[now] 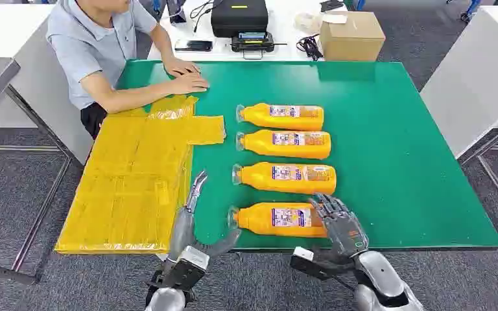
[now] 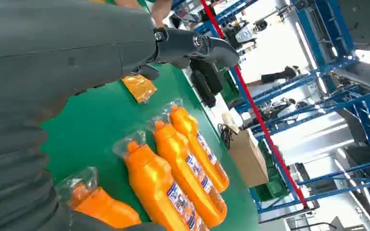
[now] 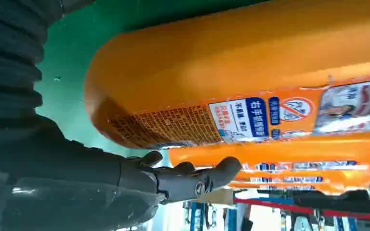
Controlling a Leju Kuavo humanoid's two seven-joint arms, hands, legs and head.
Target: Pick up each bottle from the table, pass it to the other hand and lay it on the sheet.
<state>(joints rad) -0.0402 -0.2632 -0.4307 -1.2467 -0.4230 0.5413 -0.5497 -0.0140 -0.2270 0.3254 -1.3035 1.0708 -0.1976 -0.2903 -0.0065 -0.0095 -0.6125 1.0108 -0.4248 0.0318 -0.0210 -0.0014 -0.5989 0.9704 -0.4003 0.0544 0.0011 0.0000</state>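
Four glossy orange plastic bottles lie in a row mid-table; nearest bottle [image 1: 277,219] at the near edge, right robot hand [image 1: 337,222] over its base, grip unclear. Left robot hand [image 1: 191,214] open beside crinkled yellow sheet [image 1: 136,181] at left edge. Right wrist view shows label print.

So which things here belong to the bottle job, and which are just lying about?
Job: four orange bottles, yellow sheet, left robot hand, right robot hand.

Lying about: cardboard box, black case, phone, cables.
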